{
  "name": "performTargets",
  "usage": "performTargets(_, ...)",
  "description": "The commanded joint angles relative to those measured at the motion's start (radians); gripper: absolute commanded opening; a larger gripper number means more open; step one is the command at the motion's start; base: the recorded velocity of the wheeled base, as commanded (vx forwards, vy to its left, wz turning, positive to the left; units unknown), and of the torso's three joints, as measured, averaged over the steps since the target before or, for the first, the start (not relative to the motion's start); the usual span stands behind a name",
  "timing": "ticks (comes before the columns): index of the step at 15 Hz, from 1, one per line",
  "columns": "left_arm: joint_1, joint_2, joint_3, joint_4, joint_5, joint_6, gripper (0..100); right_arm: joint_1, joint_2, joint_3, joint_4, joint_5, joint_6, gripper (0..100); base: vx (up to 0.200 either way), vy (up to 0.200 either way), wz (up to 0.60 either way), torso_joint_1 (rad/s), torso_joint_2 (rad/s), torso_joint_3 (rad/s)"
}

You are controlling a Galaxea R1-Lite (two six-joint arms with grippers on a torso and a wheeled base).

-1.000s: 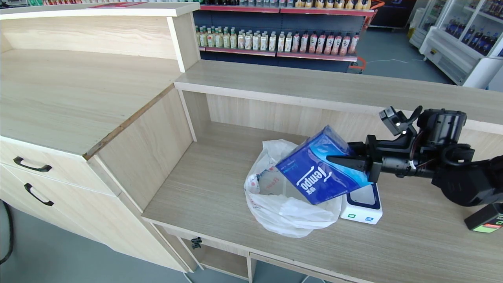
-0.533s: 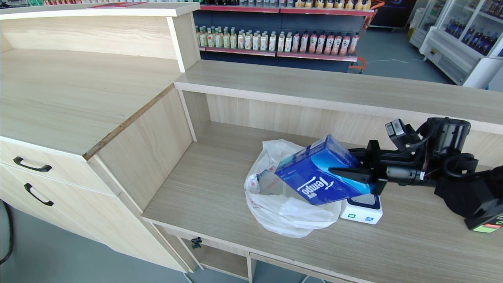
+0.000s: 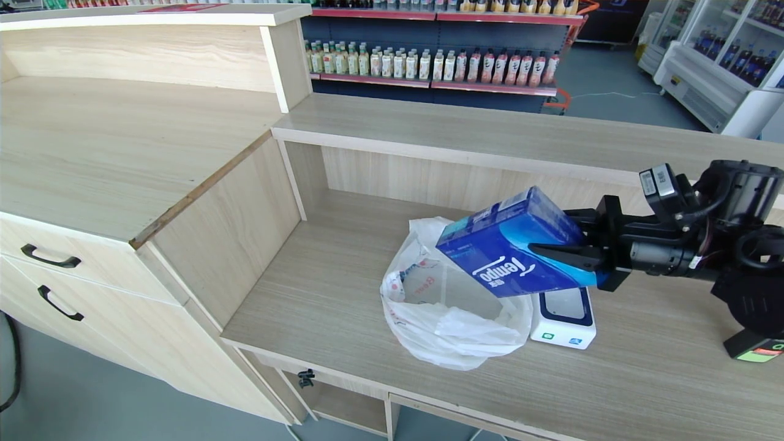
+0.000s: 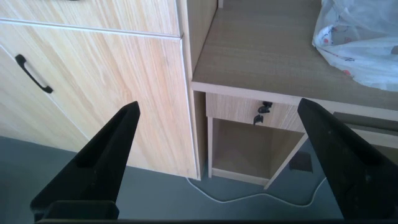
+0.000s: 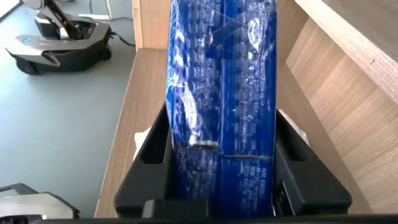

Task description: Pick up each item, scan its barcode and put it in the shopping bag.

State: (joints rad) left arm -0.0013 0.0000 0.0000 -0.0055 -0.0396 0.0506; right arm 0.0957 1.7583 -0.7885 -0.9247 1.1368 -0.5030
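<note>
A blue tissue pack hangs tilted in the air above the white plastic shopping bag, with my right gripper shut on its right end. In the right wrist view the blue pack stands between the two black fingers. A small white scanner box with a dark top sits on the counter just right of the bag, below the pack. My left gripper hangs open low beside the counter's front, above the floor, with the bag's edge on the counter in its view.
The lower wooden counter has a raised back ledge behind it and a higher cabinet with drawers to the left. A dark device with a green label lies at the counter's right edge. Store shelves with bottles stand beyond.
My right gripper has lifted the tissue pack and drawn it to the right, and turned it flatter than a second ago. The bag and scanner have not moved.
</note>
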Motion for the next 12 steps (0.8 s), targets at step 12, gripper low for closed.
performTargets(12,0.0,0.0,0.0,-0.001,0.0,0.0,100,-0.027,-0.049,0.006,0.06,-0.063,-0.072,0,0.0,0.0,0.0,0.0,0.0,0.0)
